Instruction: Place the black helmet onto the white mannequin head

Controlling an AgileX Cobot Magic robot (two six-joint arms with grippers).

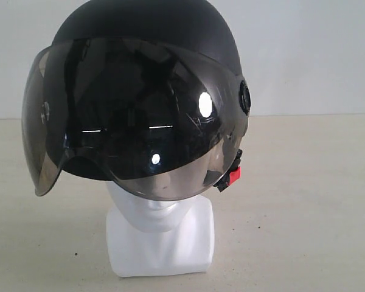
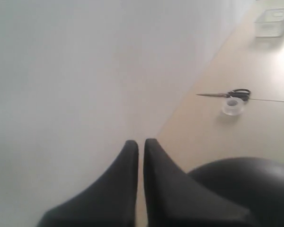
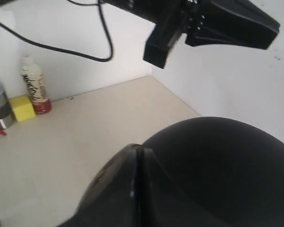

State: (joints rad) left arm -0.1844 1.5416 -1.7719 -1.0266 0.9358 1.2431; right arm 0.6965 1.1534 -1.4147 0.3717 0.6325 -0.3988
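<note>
Your left tool (image 2: pixel 140 142) has its two black fingers (image 2: pixel 116 194) drawn together, with only a thin slit between the tapered tips and no load in it. Your right tool (image 3: pixel 138 151) is closed as well, its dark fingers (image 3: pixel 111 189) pressed edge to edge and empty. In the right wrist view you see the left arm from outside: its wrist block (image 3: pixel 165 42) hangs above the right tool, fingers tapering to one side, and a black cable (image 3: pixel 100 33) loops off behind it.
</note>
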